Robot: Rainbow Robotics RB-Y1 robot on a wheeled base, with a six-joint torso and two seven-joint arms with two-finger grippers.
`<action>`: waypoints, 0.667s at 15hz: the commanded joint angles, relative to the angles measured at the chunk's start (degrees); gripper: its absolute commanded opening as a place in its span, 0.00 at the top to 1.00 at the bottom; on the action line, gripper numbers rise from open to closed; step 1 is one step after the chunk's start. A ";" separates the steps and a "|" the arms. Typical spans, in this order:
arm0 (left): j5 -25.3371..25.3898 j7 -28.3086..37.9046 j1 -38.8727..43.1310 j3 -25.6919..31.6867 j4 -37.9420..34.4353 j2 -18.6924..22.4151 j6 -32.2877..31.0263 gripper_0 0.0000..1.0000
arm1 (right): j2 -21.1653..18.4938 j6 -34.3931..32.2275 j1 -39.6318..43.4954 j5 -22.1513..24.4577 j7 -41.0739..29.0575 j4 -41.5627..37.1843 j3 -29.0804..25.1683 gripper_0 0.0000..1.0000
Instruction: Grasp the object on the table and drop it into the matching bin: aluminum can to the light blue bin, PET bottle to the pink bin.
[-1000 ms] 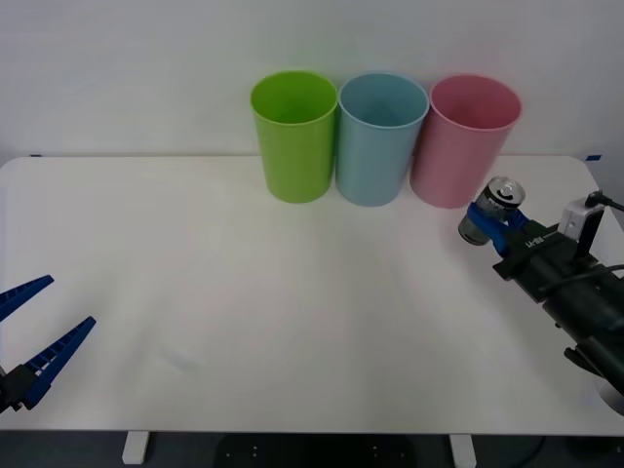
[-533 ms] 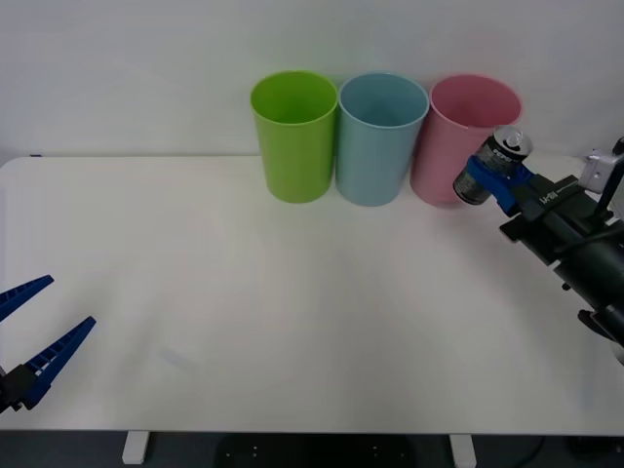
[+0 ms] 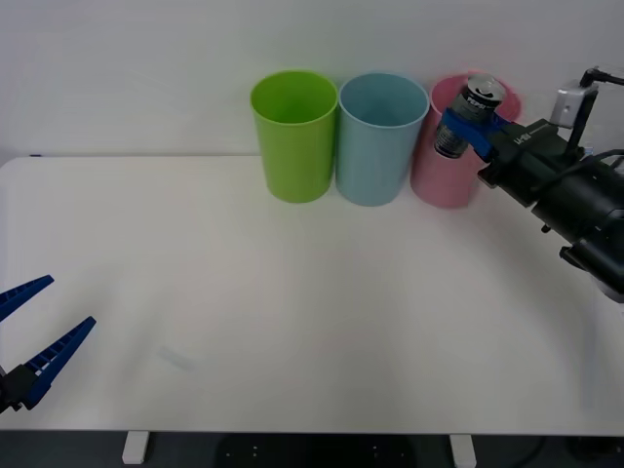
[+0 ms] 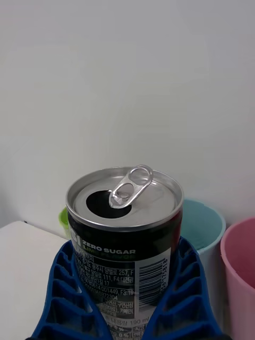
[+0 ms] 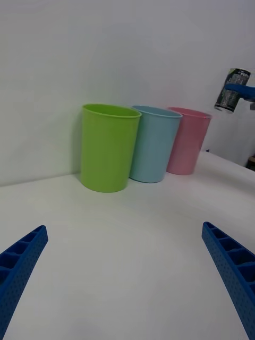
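Observation:
My right gripper [image 3: 465,124] is shut on the aluminum can [image 3: 465,117], a small dark can with a silver pull-tab top, held in the air in front of the pink bin [image 3: 451,175] near its rim. From the wrist, the can [image 4: 126,239] sits between the blue fingers [image 4: 69,297], with the light blue bin [image 4: 201,234] and the pink bin [image 4: 241,276] behind it. The light blue bin [image 3: 379,138] stands just left of the pink one at the back of the white table [image 3: 292,312]. My left gripper [image 3: 34,336] rests open at the table's near left edge.
A lime green bin [image 3: 293,135] stands left of the light blue bin, the three in a row against the white wall. In the left wrist view the same row shows: green bin [image 5: 108,146], light blue bin [image 5: 154,143], pink bin [image 5: 187,141].
My right arm has carried the can further up and to the left, from beside the pink bin to level with its rim. The left arm has stayed still.

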 commanded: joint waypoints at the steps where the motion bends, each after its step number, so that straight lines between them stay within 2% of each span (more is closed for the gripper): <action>1: 0.00 0.00 0.00 0.00 0.00 0.00 0.00 0.00 | 0.08 0.11 -7.02 0.47 0.22 6.84 1.85 1.00; 6: 0.00 0.00 0.00 0.00 0.00 0.00 0.00 0.00 | 0.96 0.19 -18.27 0.65 0.57 19.14 4.31 1.00; 10: 0.00 0.00 0.00 0.00 0.00 0.00 0.00 0.00 | 3.86 0.37 -25.39 2.76 1.19 27.76 4.57 1.00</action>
